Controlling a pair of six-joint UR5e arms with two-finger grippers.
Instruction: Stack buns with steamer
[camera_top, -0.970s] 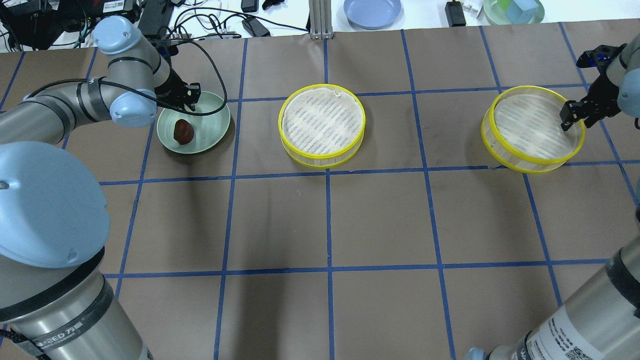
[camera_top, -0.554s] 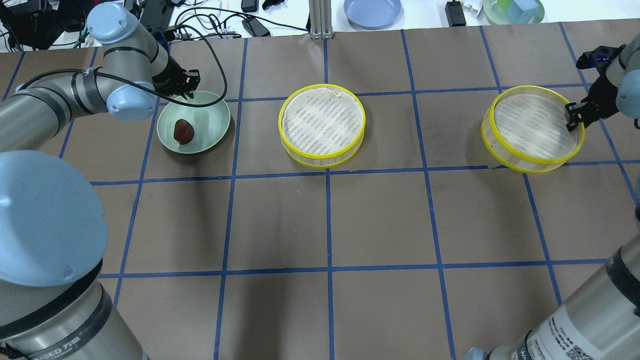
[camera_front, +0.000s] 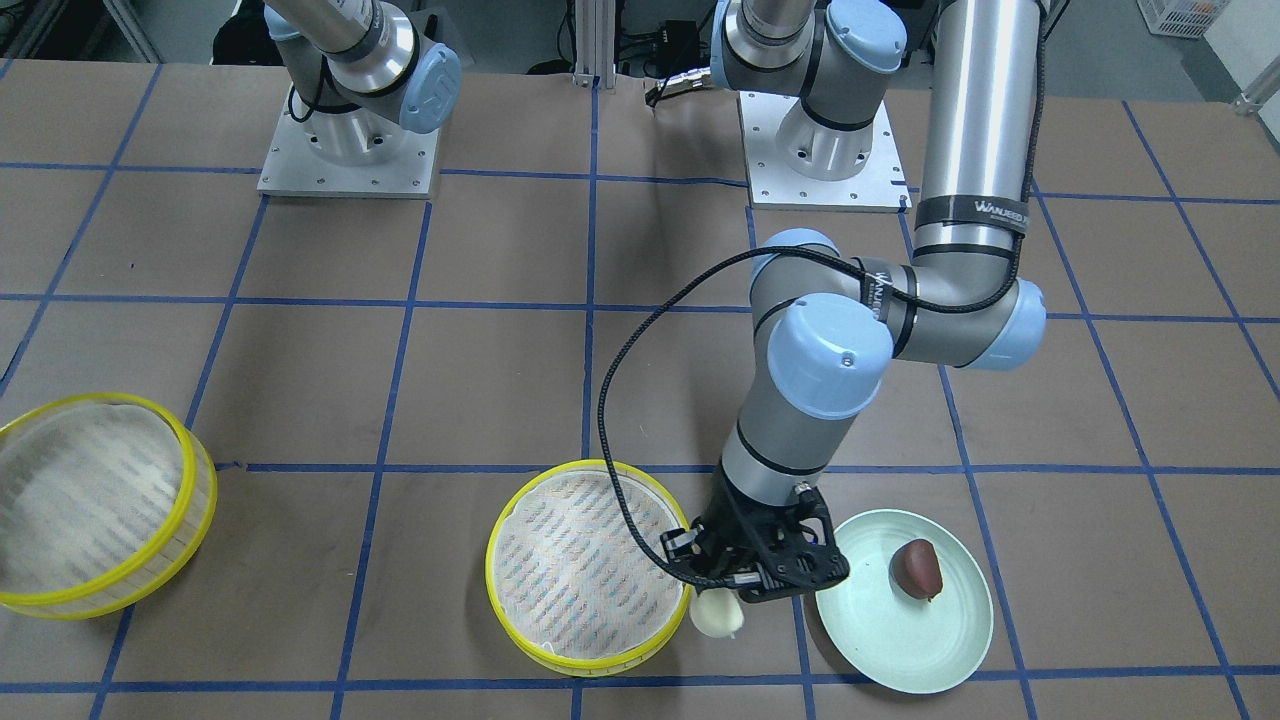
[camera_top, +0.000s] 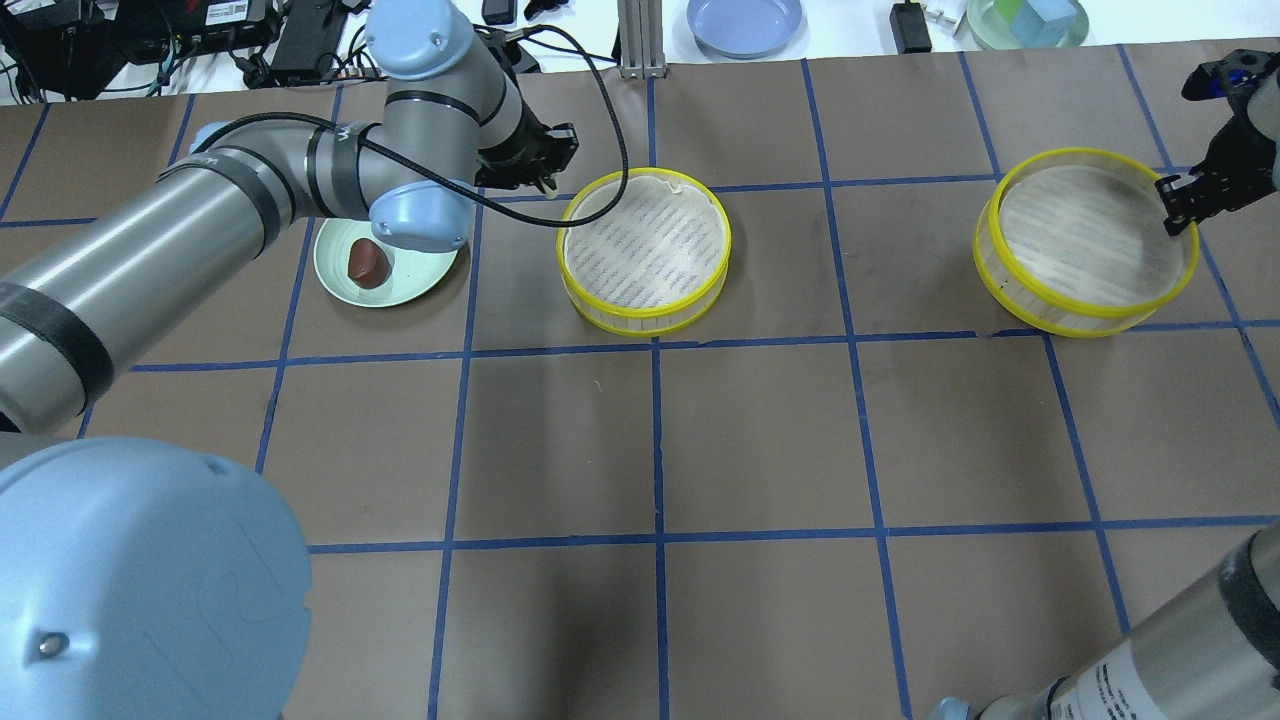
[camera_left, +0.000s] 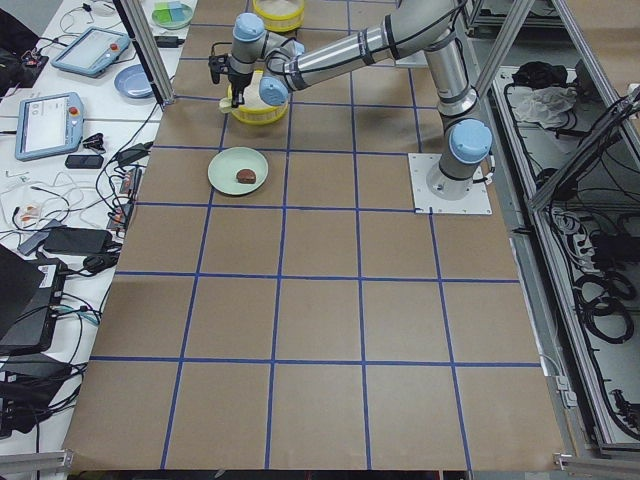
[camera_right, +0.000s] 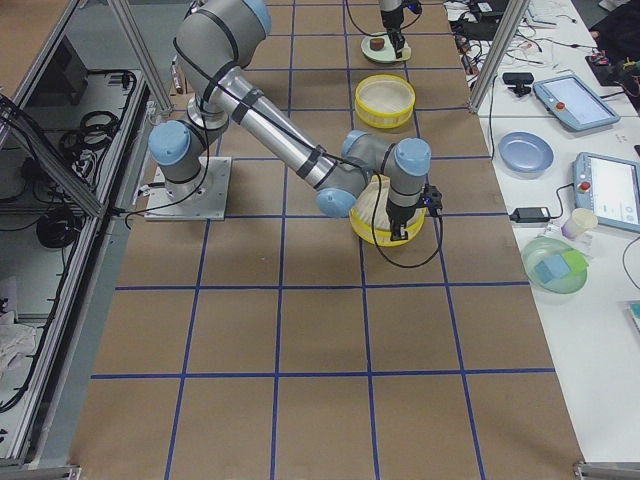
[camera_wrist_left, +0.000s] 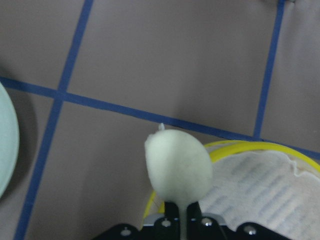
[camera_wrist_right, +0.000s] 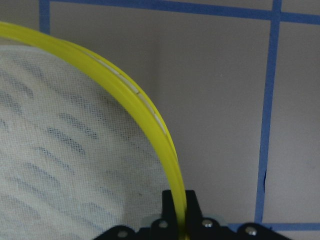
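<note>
Beside middle tray (camera_front: 585, 660), white bun (camera_front: 718, 612)

Finishes you saw
The creamy white oblong bun (camera_wrist_left: 177, 165) looked matt; the round yellow-rimmed tray (camera_wrist_right: 150, 114) showed glossy plastic and woven cloth lining.

L arm (camera_top: 250, 200) reaches fwd, elbow bent, wrist turned down. L claw (camera_front: 728, 590) points down, fingers pinched on white bun (camera_wrist_left: 178, 167), which sticks out past the tips. R arm (camera_right: 280, 130) stretched out, wrist approx vertical. R claw (camera_wrist_right: 180, 207) clamped across steamer tray (camera_wrist_right: 150, 120) rim, one finger inside, one outside.
</note>
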